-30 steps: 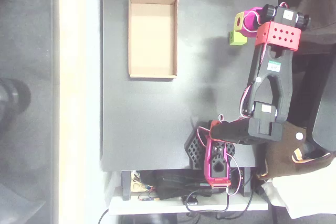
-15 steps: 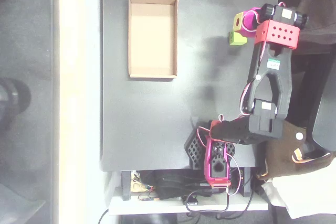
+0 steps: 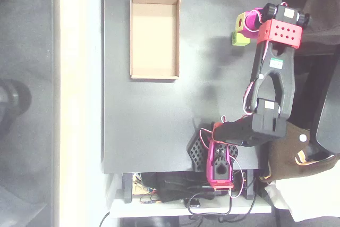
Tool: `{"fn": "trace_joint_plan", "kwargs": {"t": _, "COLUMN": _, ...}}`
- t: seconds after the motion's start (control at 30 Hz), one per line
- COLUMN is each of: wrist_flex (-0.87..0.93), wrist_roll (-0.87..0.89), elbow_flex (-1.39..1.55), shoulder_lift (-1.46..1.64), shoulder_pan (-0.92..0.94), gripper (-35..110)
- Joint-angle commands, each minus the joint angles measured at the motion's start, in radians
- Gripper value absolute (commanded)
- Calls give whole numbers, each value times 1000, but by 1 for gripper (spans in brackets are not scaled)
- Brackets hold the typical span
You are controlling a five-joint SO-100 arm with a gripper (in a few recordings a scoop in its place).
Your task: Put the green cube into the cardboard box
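We find the green cube (image 3: 239, 38) on the dark tabletop (image 3: 154, 120), near the upper right of the overhead view, a small lime block partly tucked under the arm's front end. The tool (image 3: 245, 24) hangs right over it: magenta body, yellow ring, reaching from the right. Its fingers are spread wide and still opening; from straight above we cannot tell whether they touch the cube, but it is not gripped yet. The cube appears to rest on the surface.

The cardboard box (image 3: 154, 73) lies well apart to the left, long side running up-down in the picture, its floor bare. Nothing stands between cube and box.

Risks as we judge them:
- Fingers closing off-centre could nudge the cube sideways or pinch a corner, so it twists out on the lift.
- A shallow grip could drop it during the long swing left.
- The box walls are low, yet a low carry could catch the near wall and shove the light tray.
- Release from height could bounce the cube out.
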Motion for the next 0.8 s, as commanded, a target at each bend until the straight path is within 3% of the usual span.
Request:
{"fn": "trace_joint_plan", "kwargs": {"t": 0.0, "wrist_flex": 9, "wrist_roll": 9, "elbow_flex": -28, "shoulder_lift": -9, "shoulder_pan": 11, "gripper": 55}}
{"fn": "trace_joint_plan", "kwargs": {"t": 0.23, "wrist_flex": -12, "wrist_roll": 9, "elbow_flex": -28, "shoulder_lift": -72, "shoulder_pan": 0, "gripper": 55}}
{"fn": "trace_joint_plan", "kwargs": {"t": 0.5, "wrist_flex": -202, "wrist_roll": 9, "elbow_flex": -28, "shoulder_lift": -141, "shoulder_pan": 0, "gripper": 55}}
{"fn": "trace_joint_plan", "kwargs": {"t": 0.77, "wrist_flex": -212, "wrist_roll": 21, "elbow_flex": -15, "shoulder_lift": -175, "shoulder_pan": -44, "gripper": 55}}
